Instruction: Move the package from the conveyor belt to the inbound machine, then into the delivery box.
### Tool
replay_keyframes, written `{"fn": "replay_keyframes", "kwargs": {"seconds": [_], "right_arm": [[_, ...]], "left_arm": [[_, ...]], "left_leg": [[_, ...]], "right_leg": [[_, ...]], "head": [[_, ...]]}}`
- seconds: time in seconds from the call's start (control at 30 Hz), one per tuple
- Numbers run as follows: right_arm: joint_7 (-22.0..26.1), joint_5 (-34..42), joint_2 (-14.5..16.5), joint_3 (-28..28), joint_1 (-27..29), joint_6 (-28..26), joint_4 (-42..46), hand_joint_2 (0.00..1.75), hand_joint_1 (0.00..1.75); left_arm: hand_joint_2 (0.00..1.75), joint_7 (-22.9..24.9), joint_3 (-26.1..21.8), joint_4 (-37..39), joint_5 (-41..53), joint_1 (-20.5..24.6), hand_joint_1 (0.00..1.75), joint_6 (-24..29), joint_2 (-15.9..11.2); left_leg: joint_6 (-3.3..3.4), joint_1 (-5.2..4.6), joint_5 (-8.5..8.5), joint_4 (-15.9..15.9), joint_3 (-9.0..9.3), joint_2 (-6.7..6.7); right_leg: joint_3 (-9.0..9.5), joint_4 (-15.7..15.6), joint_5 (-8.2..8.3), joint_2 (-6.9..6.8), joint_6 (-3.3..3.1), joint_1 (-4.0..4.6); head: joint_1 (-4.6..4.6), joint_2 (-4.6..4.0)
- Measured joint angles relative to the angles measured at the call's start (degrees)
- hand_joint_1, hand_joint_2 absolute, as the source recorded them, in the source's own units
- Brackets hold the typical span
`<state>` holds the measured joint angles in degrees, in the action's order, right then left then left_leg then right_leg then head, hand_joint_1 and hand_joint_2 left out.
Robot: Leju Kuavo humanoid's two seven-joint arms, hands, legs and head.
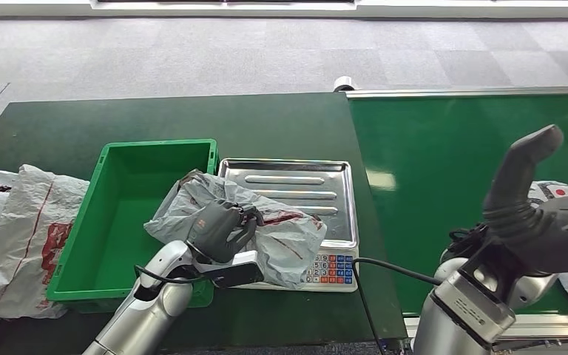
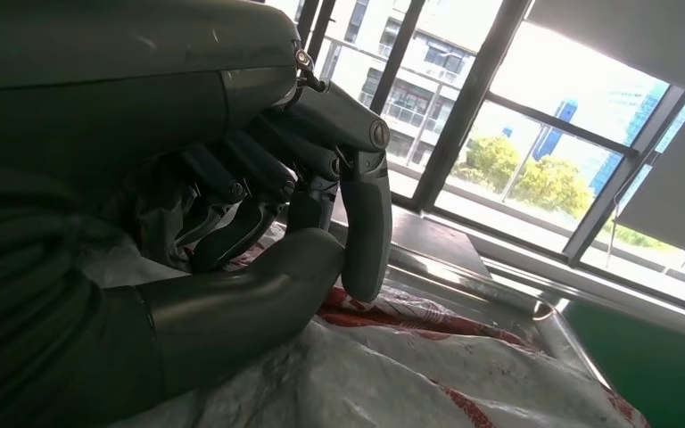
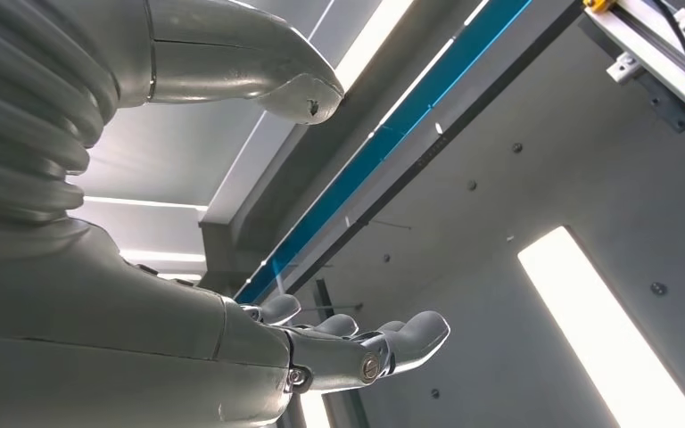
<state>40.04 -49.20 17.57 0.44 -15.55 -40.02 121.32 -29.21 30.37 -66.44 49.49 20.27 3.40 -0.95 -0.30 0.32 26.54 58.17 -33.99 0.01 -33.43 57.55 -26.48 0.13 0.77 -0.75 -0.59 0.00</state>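
One package, one left hand.

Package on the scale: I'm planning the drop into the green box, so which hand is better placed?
Left. The left hand already grips the package beside the green box; the right hand is raised, empty.

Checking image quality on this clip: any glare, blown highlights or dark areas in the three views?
Head view: even light, a glare patch on the conveyor belt. Left wrist view: windows blown out, left hand dark against them. Right wrist view: ceiling lights overexposed behind the right hand.
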Motion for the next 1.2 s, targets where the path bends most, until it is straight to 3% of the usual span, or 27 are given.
{"fn": "replay_keyframes", "kwargs": {"seconds": [0.13,0.3,0.4,0.67,0.77,0.83,0.9,0.97,1.0,1.1,1.17,1.2], "right_arm": [[0.00,0.28,0.00,-0.01,0.01,0.00,-0.16,1.75,0.00],[0.00,0.95,0.00,-0.17,0.06,0.00,-0.67,1.75,0.00],[0.00,1.02,0.00,-0.28,0.08,0.00,-1.14,1.75,0.00],[0.00,1.04,0.00,-0.61,0.13,0.00,-2.01,1.75,0.00],[-0.01,1.22,0.00,-0.69,0.15,0.00,-2.35,1.75,0.00],[-0.01,1.38,0.00,-0.82,0.17,0.00,-2.68,1.75,0.00],[0.00,1.51,0.00,-1.01,0.20,0.00,-3.03,1.75,0.00],[0.00,1.58,0.00,-1.22,0.23,0.00,-3.35,1.75,0.00],[0.00,1.58,0.00,-1.32,0.24,0.00,-3.48,1.75,0.00],[0.00,1.53,-0.01,-1.54,0.28,-0.02,-3.75,1.75,0.00],[0.00,1.47,-0.02,-1.57,0.28,-0.03,-3.86,1.75,0.00],[0.00,1.43,-0.02,-1.58,0.28,-0.03,-3.89,1.75,0.00]], "left_arm": [[1.75,1.01,-0.51,-1.26,0.08,-0.53,1.75,5.26,-0.15],[1.75,4.17,-6.04,-7.67,1.36,-2.54,1.75,26.95,1.16],[1.75,5.96,-10.02,-11.10,6.92,-3.85,1.75,34.76,2.33],[1.75,7.80,-15.62,-15.24,12.89,-5.51,1.75,36.57,4.56],[1.75,11.13,-18.38,-16.83,24.62,-6.18,1.75,36.58,6.36],[1.75,14.86,-20.63,-18.24,34.58,-6.47,1.75,36.60,7.28],[1.75,19.90,-21.89,-19.45,38.87,-6.47,1.75,36.63,6.50],[1.75,27.18,-22.12,-20.22,39.63,-5.96,1.75,36.65,3.86],[1.75,32.47,-21.45,-20.08,39.70,-5.01,1.60,36.66,1.76],[1.75,54.11,-14.09,-16.94,39.80,1.49,0.94,36.66,-5.77],[1.75,61.51,-6.04,-13.88,39.82,5.38,0.87,36.66,-9.68],[1.75,61.61,-2.29,-12.51,39.82,6.47,0.87,36.65,-11.00]], "left_leg": [[0.00,0.00,0.00,0.00,-0.03,0.00],[-0.01,0.00,0.01,0.00,-0.07,0.01],[-0.01,0.00,0.01,0.00,-0.08,-0.01],[0.00,0.00,0.01,0.00,-0.08,-0.01],[0.00,0.00,0.01,0.00,-0.09,0.00],[-0.01,0.00,0.01,0.00,-0.09,0.00],[-0.01,0.01,0.01,0.00,-0.09,0.01],[-0.05,0.03,0.00,0.00,-0.06,0.02],[-0.08,0.05,-0.02,0.00,-0.06,0.02],[-0.24,0.15,-0.15,0.00,-0.16,-0.07],[-0.27,0.20,-0.19,-0.04,-0.14,-0.15],[-0.27,0.22,-0.19,-0.05,-0.12,-0.12]], "right_leg": [[-0.04,0.00,0.00,0.01,0.00,0.00],[-0.11,0.00,-0.01,0.02,0.00,0.00],[-0.10,0.00,-0.02,0.00,-0.01,0.01],[-0.09,-0.01,-0.02,0.00,-0.02,0.00],[-0.09,-0.01,-0.02,0.01,-0.02,0.00],[-0.09,-0.01,-0.02,0.00,-0.02,0.00],[-0.11,0.00,-0.02,0.01,-0.02,0.02],[-0.20,0.00,-0.03,0.02,-0.05,0.05],[-0.27,0.00,-0.04,0.02,-0.07,0.09],[-0.33,0.01,0.01,-0.07,-0.21,0.23],[-0.18,0.04,0.04,-0.14,-0.27,0.23],[-0.16,0.05,0.06,-0.12,-0.30,0.22]], "head": [[0.00,0.00],[0.00,0.00],[0.00,0.00],[0.01,0.00],[0.01,0.00],[0.01,0.00],[0.01,0.00],[0.00,0.00],[0.00,0.00],[0.00,0.00],[0.01,0.00],[0.03,0.00]]}}
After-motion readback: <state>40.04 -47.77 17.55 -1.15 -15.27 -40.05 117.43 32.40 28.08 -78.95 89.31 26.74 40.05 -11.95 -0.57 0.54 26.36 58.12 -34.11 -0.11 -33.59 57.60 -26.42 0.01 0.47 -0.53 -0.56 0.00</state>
